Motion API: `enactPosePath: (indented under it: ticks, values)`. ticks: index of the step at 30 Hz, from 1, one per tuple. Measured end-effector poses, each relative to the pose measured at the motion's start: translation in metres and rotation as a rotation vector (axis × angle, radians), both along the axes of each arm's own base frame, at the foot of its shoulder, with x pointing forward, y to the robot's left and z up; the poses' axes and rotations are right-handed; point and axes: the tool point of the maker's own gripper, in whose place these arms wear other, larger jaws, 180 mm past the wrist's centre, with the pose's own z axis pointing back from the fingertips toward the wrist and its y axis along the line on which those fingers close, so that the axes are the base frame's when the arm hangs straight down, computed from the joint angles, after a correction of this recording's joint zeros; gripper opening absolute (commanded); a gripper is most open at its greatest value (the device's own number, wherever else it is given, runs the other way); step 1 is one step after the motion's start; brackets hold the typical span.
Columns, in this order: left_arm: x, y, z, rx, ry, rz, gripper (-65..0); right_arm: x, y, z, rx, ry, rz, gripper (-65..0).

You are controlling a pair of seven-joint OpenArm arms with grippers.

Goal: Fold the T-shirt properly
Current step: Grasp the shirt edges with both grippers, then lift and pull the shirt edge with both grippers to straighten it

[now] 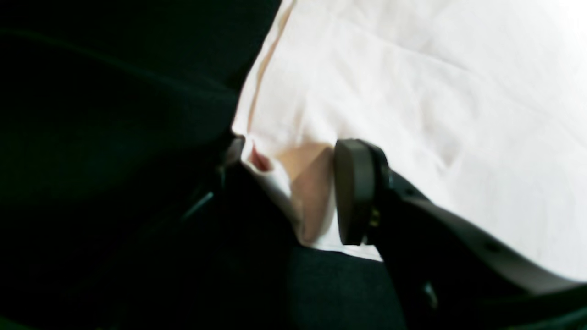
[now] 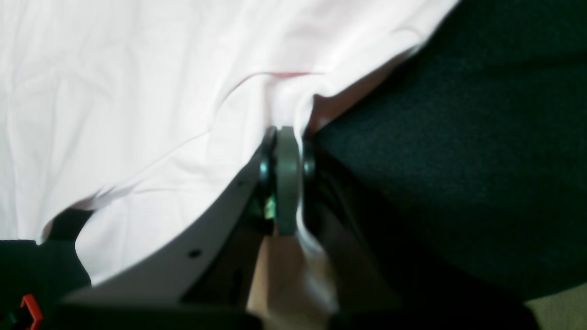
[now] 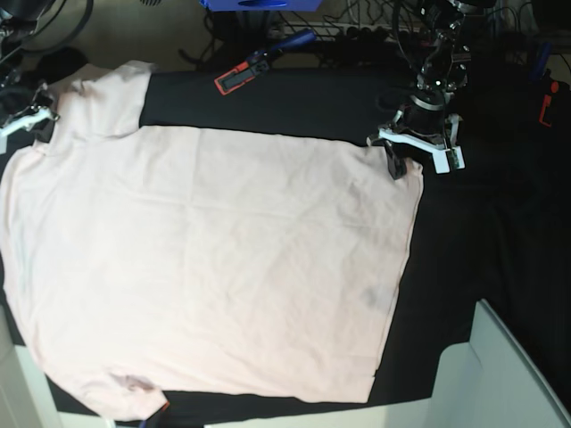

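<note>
Black table cloth [image 3: 500, 250] beneath everything, bare along the right of the base view. On it, from the left edge to right of centre, pale pink T-shirt [image 3: 223, 267], spread wide with plain side up, with a flap at upper left and a bunched part at lower left. At the shirt's upper right corner, left gripper [image 1: 293, 183] with jaws apart, a raised fold between them. At upper left, right gripper [image 2: 288, 174] closed on the shirt's edge. At top centre, beyond the shirt, red-and-black tool [image 3: 254, 64], lying slantwise.
</note>
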Motion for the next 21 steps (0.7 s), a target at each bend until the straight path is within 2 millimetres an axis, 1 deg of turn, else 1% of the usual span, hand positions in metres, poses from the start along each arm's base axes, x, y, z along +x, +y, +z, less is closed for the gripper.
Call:
enactPosePath:
  ticks: [1,2,4,5,8,11,16,21]
  values:
    - [0.000,0.000,0.000,-0.001,0.000,0.000,-40.5,0.000,0.000,0.000,0.000,0.000,0.000,-65.0]
    - [-0.001,0.000,-0.001,0.000,0.003,0.000,-46.0,0.000,0.000,0.000,0.000,0.000,0.000,-65.0]
    - [-0.004,0.004,-0.005,0.008,0.008,0.008,-61.1,0.000,0.000,0.000,0.000,0.000,0.000,-65.0]
    - [-0.006,0.006,-0.006,0.008,0.007,0.015,-65.0,0.000,0.000,0.000,0.000,0.000,0.000,-65.0]
    - [-0.009,0.010,-0.011,0.013,0.007,0.024,-65.0,0.000,0.000,0.000,0.000,0.000,-0.001,-65.0]
    - [-0.010,0.012,-0.012,0.013,0.005,0.025,-65.0,0.000,0.000,0.000,0.000,0.000,0.000,-65.0]
    - [-0.030,0.014,-0.012,0.024,0.010,0.021,-65.0,-0.003,-0.001,0.000,-0.002,0.002,-0.001,-65.0]
    - [-0.037,0.014,-0.014,0.026,0.015,0.021,-65.0,-0.008,-0.006,0.000,-0.006,0.014,-0.001,-65.0]
